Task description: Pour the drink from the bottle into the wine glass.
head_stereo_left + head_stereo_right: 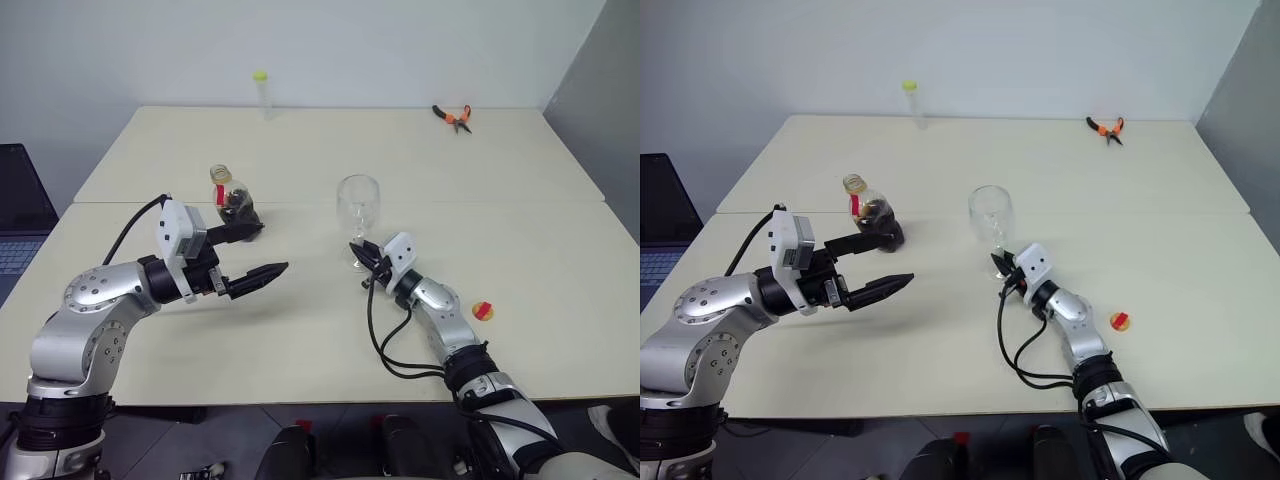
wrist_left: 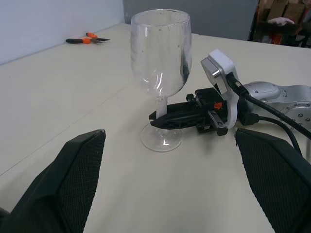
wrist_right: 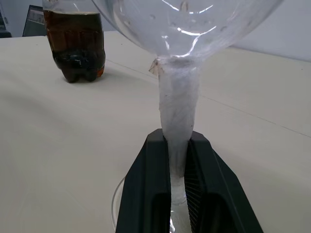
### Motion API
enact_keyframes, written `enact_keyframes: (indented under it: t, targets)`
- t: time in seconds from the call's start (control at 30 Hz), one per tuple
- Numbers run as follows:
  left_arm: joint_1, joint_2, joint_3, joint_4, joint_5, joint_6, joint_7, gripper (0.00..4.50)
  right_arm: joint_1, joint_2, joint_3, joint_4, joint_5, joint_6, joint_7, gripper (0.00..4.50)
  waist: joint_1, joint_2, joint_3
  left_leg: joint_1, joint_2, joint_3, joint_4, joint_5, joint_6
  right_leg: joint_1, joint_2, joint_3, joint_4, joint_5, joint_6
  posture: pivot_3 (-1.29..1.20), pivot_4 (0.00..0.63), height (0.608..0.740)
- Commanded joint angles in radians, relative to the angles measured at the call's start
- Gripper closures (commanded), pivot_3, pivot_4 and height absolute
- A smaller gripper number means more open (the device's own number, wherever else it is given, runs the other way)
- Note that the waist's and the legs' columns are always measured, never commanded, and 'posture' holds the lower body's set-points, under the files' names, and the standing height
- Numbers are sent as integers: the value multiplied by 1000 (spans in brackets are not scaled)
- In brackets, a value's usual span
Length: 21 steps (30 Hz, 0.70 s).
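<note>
The right gripper [image 3: 178, 194] has its two flat black fingers pinched tight on the stem of the wine glass [image 1: 358, 205], low down, just above the round foot. The stem looks frosted or wrapped in something whitish where the fingers meet it. The bowl above is clear, rounded and empty, with a few specks and droplets on the inside. The foot sits flat on the table [image 1: 320, 330].

The left gripper [image 1: 256, 253] is spread wide with nothing in it, held off the tabletop and pointing across toward the glass. Its fingers are chunky tapered black wedges with a fine mesh-like texture on the inner faces. One fingertip looks right up by the bottle [image 1: 234, 203] from above, but it is actually clear of it.

The bottle is a small squat clear plastic thing with a lumpy base and a red strip of label at the neck, standing upright past the left gripper's upper finger. Its cap is off and the neck is open. The drink [image 3: 77, 51] inside is dark brown, cola-looking.

A small yellow cap [image 1: 482, 311] with a bit of red lies on the table beside the right forearm. Far beyond both hands are orange-handled pliers [image 1: 453, 116] and a thin clear tube [image 1: 261, 92] with a yellow-green top. The table is smooth matte cream.
</note>
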Motion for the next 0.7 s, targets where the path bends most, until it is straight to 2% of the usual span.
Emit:
enact_keyframes:
  t: [0.03, 0.2, 0.43, 0.5, 0.53, 0.7]
  targets:
    - [-6, 10, 24, -34, -10, -5, 7, 0, -74, 26, -6, 4, 7, -17, -2, 4368, -3, 0, 0, 0, 0, 0, 0, 0, 0, 0, 0, 0, 0, 0, 0, 0, 150, 740]
    - [-3, 5, 23, -40, -12, -2, 16, 0, -137, 42, -5, 115, -17, -38, -13, 4368, -4, 0, 0, 0, 1, 0, -1, 0, 0, -1, 0, 0, 0, 0, 0, 0, 150, 740]
    - [6, 7, 29, -39, -9, -11, 26, 0, -151, 30, -14, 182, -18, -41, 7, 4368, -3, 0, 0, 0, -1, 0, 0, 0, 0, 0, 0, 0, 0, 0, 0, 0, 150, 740]
    - [5, 6, 29, -33, -6, -14, 27, 0, -146, 25, -17, 185, -17, -35, 10, 3653, -3, 0, 0, 0, 0, 0, 0, 0, 0, 0, 0, 0, 0, 0, 0, 0, 150, 740]
    - [5, 6, 29, -31, -5, -15, 27, 0, -143, 22, -17, 185, -17, -35, 11, 3488, -3, 0, 0, 0, 0, -1, 0, 0, 0, 0, 0, 0, 0, 0, 0, 0, 150, 740]
    - [3, 3, 25, -21, 0, -22, 28, 0, -129, 10, -9, 177, -36, -29, -3, 1741, -4, 0, 0, 0, 0, 0, 0, 0, 0, 0, 0, 0, 0, 0, 0, 0, 150, 740]
